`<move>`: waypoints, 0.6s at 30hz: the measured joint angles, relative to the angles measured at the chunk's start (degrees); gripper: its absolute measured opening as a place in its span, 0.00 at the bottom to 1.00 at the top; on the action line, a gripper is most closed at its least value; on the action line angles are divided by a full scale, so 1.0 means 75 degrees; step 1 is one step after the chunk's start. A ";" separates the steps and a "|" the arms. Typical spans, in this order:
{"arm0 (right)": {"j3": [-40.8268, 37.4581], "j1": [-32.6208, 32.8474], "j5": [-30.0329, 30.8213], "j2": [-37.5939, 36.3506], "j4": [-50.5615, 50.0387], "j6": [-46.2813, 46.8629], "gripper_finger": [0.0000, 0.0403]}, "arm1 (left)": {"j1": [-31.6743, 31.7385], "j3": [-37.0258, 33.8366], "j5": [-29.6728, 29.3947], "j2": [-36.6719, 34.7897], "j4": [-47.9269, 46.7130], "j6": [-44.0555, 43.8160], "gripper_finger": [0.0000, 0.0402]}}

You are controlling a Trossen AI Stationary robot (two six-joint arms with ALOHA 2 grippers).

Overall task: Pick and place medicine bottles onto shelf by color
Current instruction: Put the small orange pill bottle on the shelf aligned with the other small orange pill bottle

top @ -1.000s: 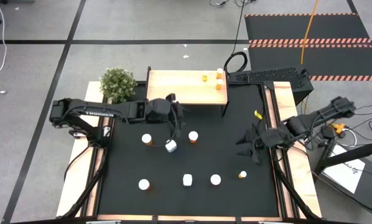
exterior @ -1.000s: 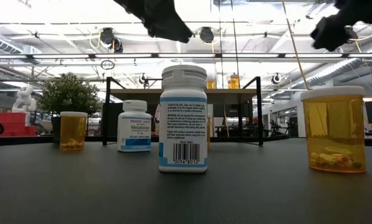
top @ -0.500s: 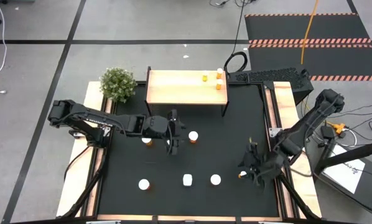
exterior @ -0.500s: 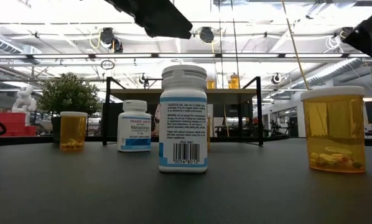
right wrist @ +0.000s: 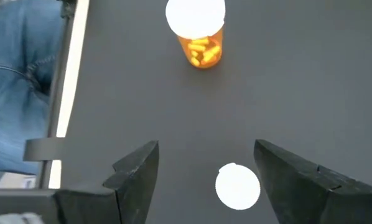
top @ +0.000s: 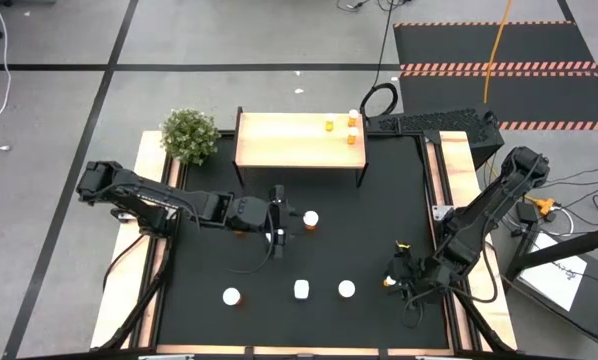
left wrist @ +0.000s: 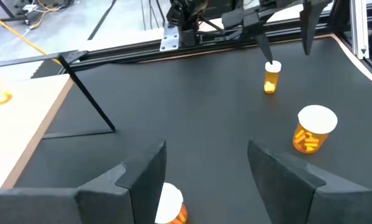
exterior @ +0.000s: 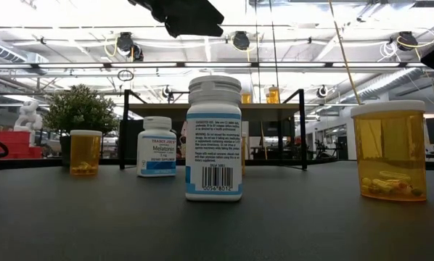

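Right tool (top: 399,277) lower; small orange pill bottle (exterior: 157,147).

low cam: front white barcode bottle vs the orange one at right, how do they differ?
The opaque white bottle with a barcode label hides its contents; the translucent orange bottle shows yellow pills lying at its bottom. The white one carries a printed label; the orange one shows none. The white one looks taller and narrower, the orange one squatter. Both stand upright on the black table, capped.

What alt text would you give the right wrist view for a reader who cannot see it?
The right gripper hangs open over the black mat, a small white bottle cap between its fingers, seen from above. Farther off stands an orange pill bottle with a white cap. Blue denim shows past the table's edge.
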 joint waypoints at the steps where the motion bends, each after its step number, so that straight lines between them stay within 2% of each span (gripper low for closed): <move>1: 0.0000 0.0000 0.0000 0.0023 -0.0070 -0.0002 0.65 | -0.0022 0.0000 -0.0016 0.0000 0.0000 -0.0004 0.57; 9: 0.0000 0.0004 -0.0035 0.0206 -0.0219 -0.0153 0.64 | -0.0103 0.0000 -0.0135 0.0000 -0.0015 -0.0020 0.57; 18: -0.0302 0.0208 -0.0040 0.0221 -0.0314 0.0237 0.57 | -0.0103 0.0003 -0.0138 0.0000 -0.0017 0.0001 0.57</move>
